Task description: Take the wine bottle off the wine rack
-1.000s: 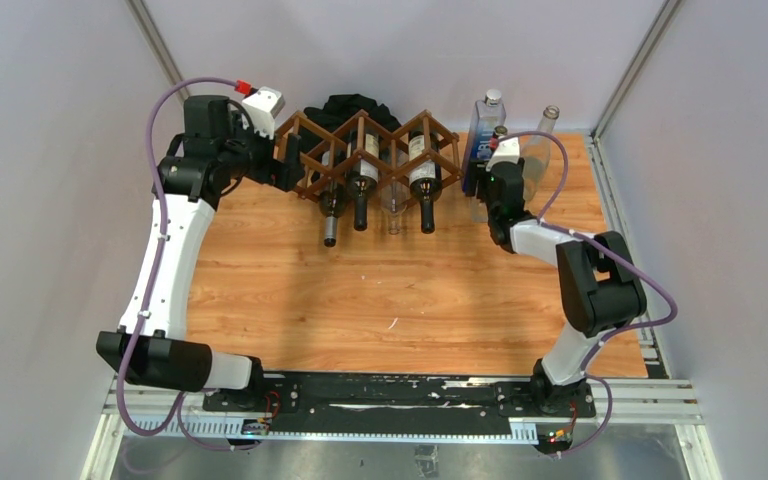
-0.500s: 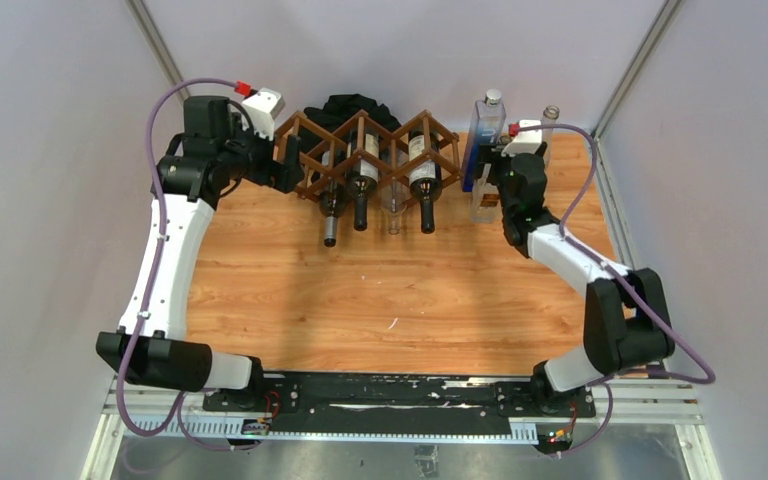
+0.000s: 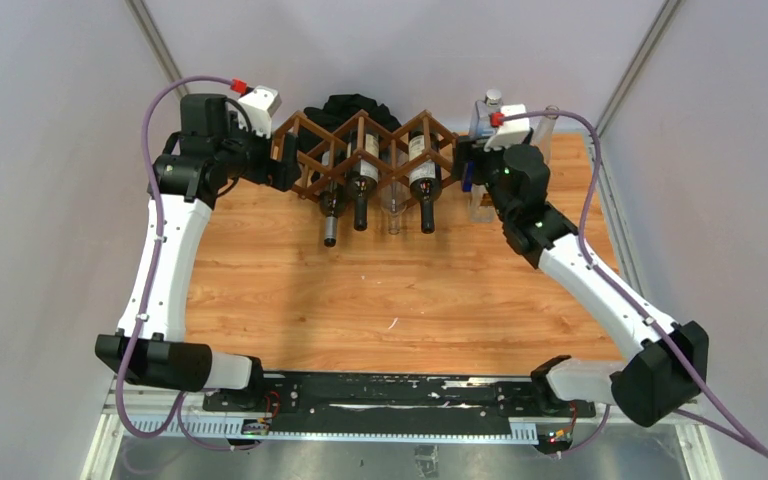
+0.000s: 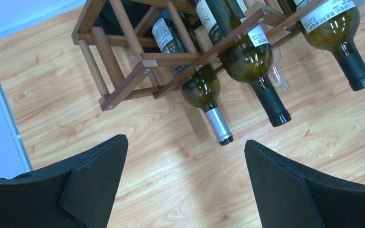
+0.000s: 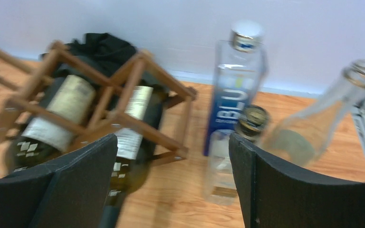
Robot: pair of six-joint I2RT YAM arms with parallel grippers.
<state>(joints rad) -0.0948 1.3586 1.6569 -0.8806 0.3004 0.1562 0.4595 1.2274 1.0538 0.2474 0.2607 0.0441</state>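
The wine rack (image 3: 365, 140), a dark brown wooden lattice, stands at the back of the table with several wine bottles lying in it, necks toward me. The leftmost wine bottle (image 4: 197, 85) has a silver cap, and two more (image 4: 249, 59) (image 4: 335, 31) have black caps. My left gripper (image 3: 283, 166) is open at the rack's left end, and its wrist view has only bare wood between the fingers (image 4: 95, 175). My right gripper (image 3: 464, 160) hovers open by the rack's right end (image 5: 123, 111), holding nothing, with a labelled bottle (image 5: 133, 128) just left of its gap.
A tall blue-labelled bottle (image 5: 235, 90), a clear empty bottle (image 5: 313, 123) and a small clear bottle (image 5: 249, 121) stand upright right of the rack. A black cloth heap (image 3: 350, 108) lies behind the rack. Grey walls close in the back and sides.
My right arm has risen by the standing bottles, and its jaws have opened wider. The left arm has barely moved.
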